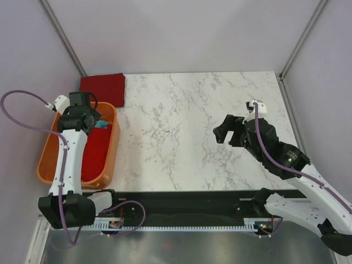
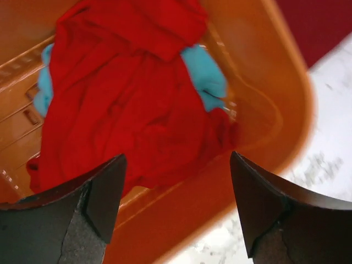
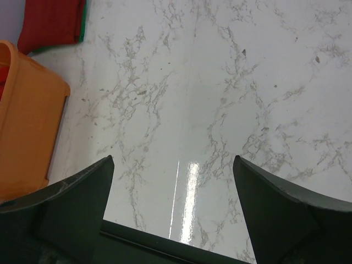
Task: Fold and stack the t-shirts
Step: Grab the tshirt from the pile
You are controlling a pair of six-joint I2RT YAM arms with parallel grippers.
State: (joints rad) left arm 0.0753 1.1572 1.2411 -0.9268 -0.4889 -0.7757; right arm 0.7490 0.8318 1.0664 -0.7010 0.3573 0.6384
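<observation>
A crumpled bright red t-shirt (image 2: 126, 99) fills the orange basket (image 2: 264, 137), with a teal t-shirt (image 2: 206, 74) poking out from under it on both sides. My left gripper (image 2: 177, 155) hovers open over the basket's far end (image 1: 88, 120), holding nothing. A folded maroon t-shirt (image 1: 104, 88) lies flat at the table's back left corner, beyond the basket (image 1: 113, 148). It also shows in the right wrist view (image 3: 52, 22), with a thin green edge along its side. My right gripper (image 1: 228, 135) hangs open above bare marble right of centre (image 3: 172, 158).
The orange basket (image 3: 27, 110) stands along the table's left edge against the grey wall. White marble tabletop (image 1: 187, 132) stretches between the arms. A black rail (image 1: 181, 201) runs along the near edge, and metal frame posts stand at both back corners.
</observation>
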